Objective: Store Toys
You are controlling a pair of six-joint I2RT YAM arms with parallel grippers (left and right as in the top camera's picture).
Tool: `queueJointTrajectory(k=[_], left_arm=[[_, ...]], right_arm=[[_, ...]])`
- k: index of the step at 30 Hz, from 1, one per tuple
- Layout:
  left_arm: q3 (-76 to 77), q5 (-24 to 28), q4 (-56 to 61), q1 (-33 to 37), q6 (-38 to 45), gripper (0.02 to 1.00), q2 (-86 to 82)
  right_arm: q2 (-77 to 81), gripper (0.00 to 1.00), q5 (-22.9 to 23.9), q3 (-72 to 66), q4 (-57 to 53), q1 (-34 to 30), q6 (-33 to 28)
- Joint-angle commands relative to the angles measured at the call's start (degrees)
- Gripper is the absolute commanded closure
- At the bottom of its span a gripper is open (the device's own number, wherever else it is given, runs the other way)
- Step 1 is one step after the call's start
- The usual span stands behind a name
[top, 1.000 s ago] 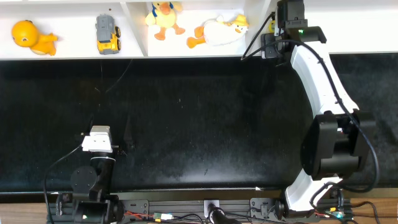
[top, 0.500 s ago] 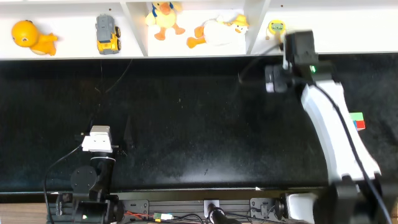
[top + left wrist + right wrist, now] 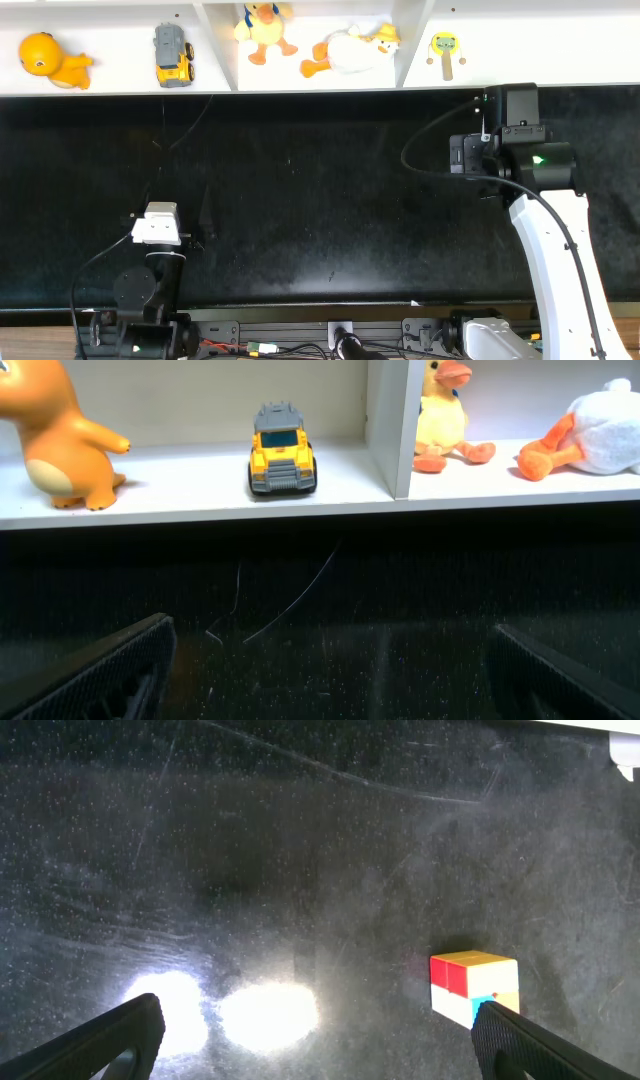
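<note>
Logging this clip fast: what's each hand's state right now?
Left hand: open, empty.
Right hand: open, empty; the colored cube lies loose near one finger.

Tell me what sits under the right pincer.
Bare black tabletop lies under the open right pincer, with a multicoloured cube beside one finger. That finger covers the cube's near corner.

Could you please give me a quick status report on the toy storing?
Left gripper open, empty. Right gripper open, over the table. Cube on table beside its finger, not yet shelved. Nothing in the way.
</note>
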Motion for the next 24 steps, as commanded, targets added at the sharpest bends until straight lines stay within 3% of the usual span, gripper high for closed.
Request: queueJointTrajectory(k=[1, 6, 11, 18, 21, 24], left_arm=[[-0.2, -0.31, -0.09, 0.07, 0.2, 0.02, -0.68], [-0.2, -0.31, -0.09, 0.07, 0.17, 0.02, -0.68], [-0.2, -0.31, -0.09, 0.07, 0.17, 0.02, -0.68], [-0.2, -0.31, -0.09, 0.07, 0.17, 0.02, -0.68], [-0.2, -0.31, -0.09, 0.07, 0.17, 0.023, -0.68], [-0.2, -0.28, -0.09, 0.07, 0.17, 0.02, -0.68]], right_arm=[[-0.02, 0.007, -2.82, -0.11, 0.26, -0.11, -0.04], [-0.07, 0.001, -3.48, -0.85, 0.52, -4.0, -2.49], [-0.07, 0.005, -15.28, -5.38, 3.41, -15.67, -22.03], [0.94, 0.007, -30.23, -11.26, 16.59, -40.33, -44.0], [3.39, 0.007, -35.12, -11.32, 18.8, -46.71, -48.63], [6.4, 0.007, -35.58, -11.52, 19.85, -49.94, -48.92]])
